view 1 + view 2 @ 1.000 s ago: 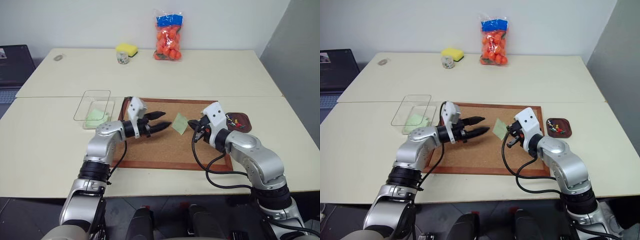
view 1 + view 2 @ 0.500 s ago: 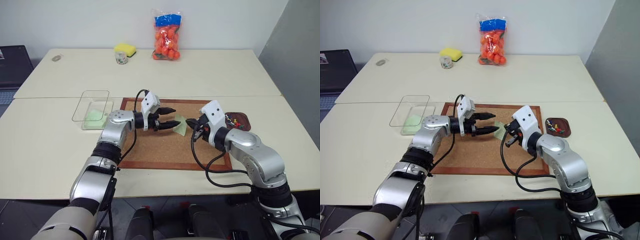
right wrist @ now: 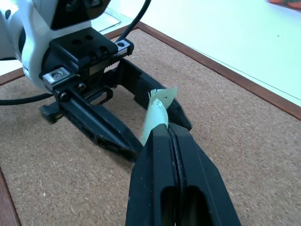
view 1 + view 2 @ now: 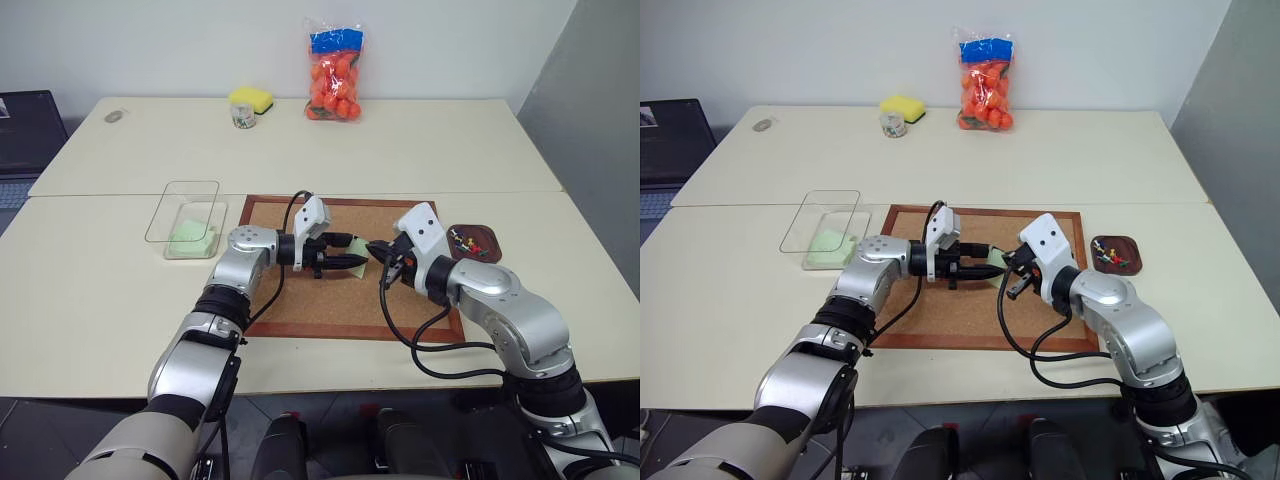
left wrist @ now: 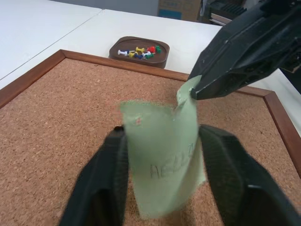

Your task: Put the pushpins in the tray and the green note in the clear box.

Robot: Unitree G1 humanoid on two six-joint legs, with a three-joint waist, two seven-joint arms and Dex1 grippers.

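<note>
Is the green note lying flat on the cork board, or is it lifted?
Lifted: the right claw pinches the green note by its corner.

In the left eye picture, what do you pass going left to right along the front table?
Clear box → left gripper → green note → right gripper → tray holding pushpins.

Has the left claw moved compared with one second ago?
Yes. The left claw has moved toward the robot's right over the cork board, away from the clear box, and now flanks the green note.
</note>
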